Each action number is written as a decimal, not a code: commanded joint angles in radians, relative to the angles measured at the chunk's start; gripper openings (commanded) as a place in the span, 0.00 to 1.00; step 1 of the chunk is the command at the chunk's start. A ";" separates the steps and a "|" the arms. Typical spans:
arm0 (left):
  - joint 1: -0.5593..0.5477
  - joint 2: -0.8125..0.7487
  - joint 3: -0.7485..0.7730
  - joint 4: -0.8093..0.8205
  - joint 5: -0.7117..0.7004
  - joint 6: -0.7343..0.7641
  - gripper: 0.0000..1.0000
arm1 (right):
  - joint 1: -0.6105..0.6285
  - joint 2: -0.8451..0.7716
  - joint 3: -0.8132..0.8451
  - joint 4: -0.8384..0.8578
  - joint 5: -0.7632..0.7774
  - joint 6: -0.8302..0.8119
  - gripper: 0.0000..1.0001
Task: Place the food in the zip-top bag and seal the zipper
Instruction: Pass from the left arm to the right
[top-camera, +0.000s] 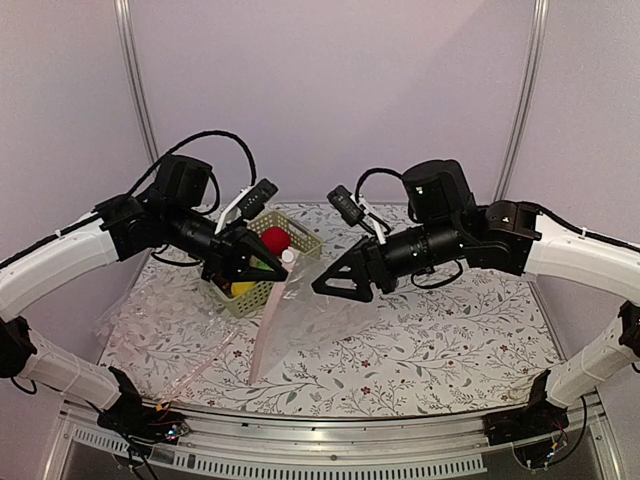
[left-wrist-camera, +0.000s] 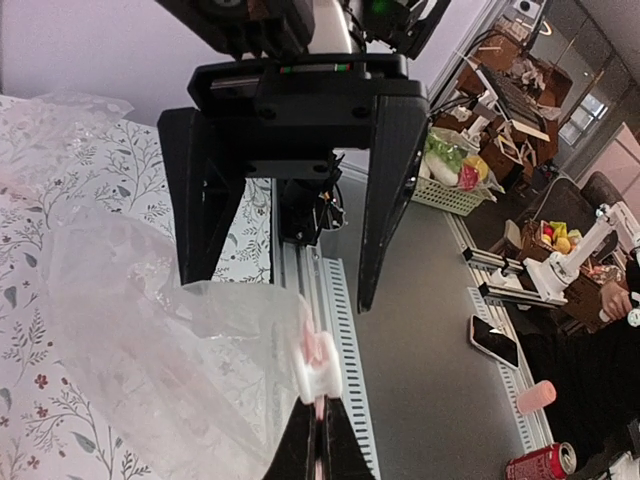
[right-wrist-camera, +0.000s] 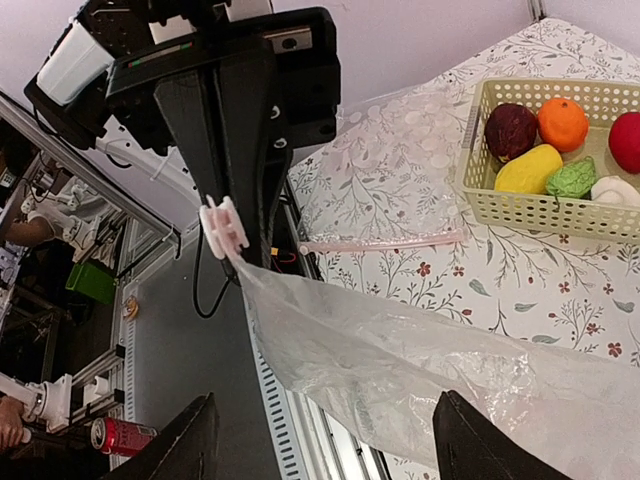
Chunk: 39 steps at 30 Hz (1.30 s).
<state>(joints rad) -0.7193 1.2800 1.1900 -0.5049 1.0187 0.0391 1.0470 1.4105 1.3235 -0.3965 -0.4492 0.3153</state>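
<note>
My left gripper (left-wrist-camera: 320, 430) is shut on the pink zipper (left-wrist-camera: 311, 340) just under its white slider (left-wrist-camera: 318, 368). It holds the zip-top bag (top-camera: 300, 320) up by that corner, and the bag drapes down to the table. The right gripper (right-wrist-camera: 325, 400) faces it, open, its fingers (left-wrist-camera: 388, 200) standing apart with nothing between them, close to the hanging bag (right-wrist-camera: 400, 350). All the food lies in the green basket (right-wrist-camera: 520, 212): maroon (right-wrist-camera: 511, 130), orange (right-wrist-camera: 562, 122), yellow (right-wrist-camera: 528, 170), green (right-wrist-camera: 570, 180), white (right-wrist-camera: 612, 190) and the red ball (top-camera: 275, 240).
The basket (top-camera: 300, 240) stands at the back left of the floral tablecloth, right behind the left gripper (top-camera: 280, 268). More clear plastic (top-camera: 140, 315) with a pink strip (right-wrist-camera: 380, 242) lies flat on the table's left. A metal rail (top-camera: 330, 440) runs along the table's near edge.
</note>
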 joint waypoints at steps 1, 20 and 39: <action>0.009 0.003 -0.005 0.027 0.060 -0.012 0.00 | 0.005 0.032 0.058 -0.015 0.005 -0.053 0.74; 0.004 0.015 -0.003 0.005 0.066 -0.008 0.00 | -0.017 0.079 0.196 -0.141 -0.136 -0.141 0.75; -0.002 0.036 0.005 -0.010 0.076 -0.010 0.00 | -0.009 0.137 0.203 -0.082 -0.210 -0.103 0.15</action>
<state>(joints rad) -0.7197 1.3056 1.1900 -0.4946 1.0927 0.0257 1.0340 1.5295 1.5028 -0.5034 -0.6315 0.1989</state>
